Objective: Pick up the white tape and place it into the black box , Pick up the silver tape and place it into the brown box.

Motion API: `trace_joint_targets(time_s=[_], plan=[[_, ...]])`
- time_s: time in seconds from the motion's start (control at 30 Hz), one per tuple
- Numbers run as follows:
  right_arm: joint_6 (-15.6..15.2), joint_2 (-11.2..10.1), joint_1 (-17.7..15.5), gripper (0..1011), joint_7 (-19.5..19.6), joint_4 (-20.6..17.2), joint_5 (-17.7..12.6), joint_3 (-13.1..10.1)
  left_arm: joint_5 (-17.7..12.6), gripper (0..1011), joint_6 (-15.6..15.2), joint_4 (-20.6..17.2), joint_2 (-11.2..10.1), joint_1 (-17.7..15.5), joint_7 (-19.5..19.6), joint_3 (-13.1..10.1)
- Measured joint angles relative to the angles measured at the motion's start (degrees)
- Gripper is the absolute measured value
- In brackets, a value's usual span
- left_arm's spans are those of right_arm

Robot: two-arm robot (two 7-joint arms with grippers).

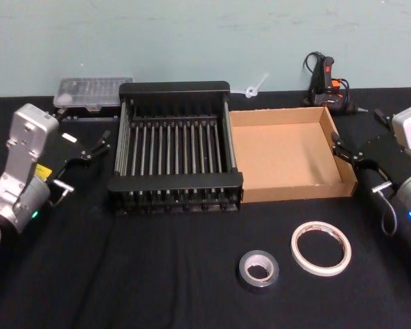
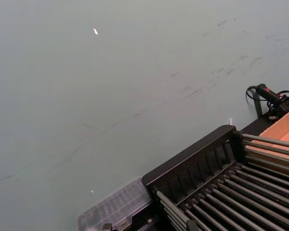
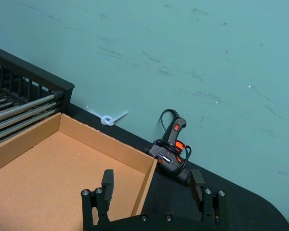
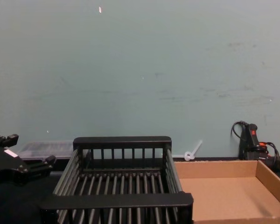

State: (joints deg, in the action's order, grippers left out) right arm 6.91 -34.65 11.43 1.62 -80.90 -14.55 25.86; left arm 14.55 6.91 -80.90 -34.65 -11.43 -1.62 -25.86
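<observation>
The white tape [image 1: 320, 247], a wide thin ring, lies flat on the black cloth near the front right. The smaller silver tape [image 1: 258, 270] lies to its left, slightly nearer me. Behind them the black box [image 1: 175, 147] [image 4: 121, 186] [image 2: 221, 183] stands with nothing inside, and the brown box [image 1: 288, 161] [image 3: 62, 173] [image 4: 224, 196] touches its right side, also with nothing in it. My left gripper [image 1: 90, 147] [image 4: 25, 151] hovers open left of the black box. My right gripper [image 1: 346, 152] [image 3: 152, 187] hangs open just right of the brown box. Neither holds anything.
A clear plastic case [image 1: 92, 92] [image 2: 113, 207] sits behind the black box at the back left. A black and orange glue gun [image 1: 327, 86] [image 3: 173, 149] lies at the back right by the wall. A white plastic bit [image 1: 255, 88] rests behind the brown box.
</observation>
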Motion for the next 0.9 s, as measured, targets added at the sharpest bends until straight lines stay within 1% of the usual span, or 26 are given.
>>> trace_joint_targets(time_s=[0.9], plan=[[0.00,0.00,0.00,1002,0.00,0.00,0.00,0.00,0.00,1001,0.00,0.00,0.00,0.00,0.00,0.00]])
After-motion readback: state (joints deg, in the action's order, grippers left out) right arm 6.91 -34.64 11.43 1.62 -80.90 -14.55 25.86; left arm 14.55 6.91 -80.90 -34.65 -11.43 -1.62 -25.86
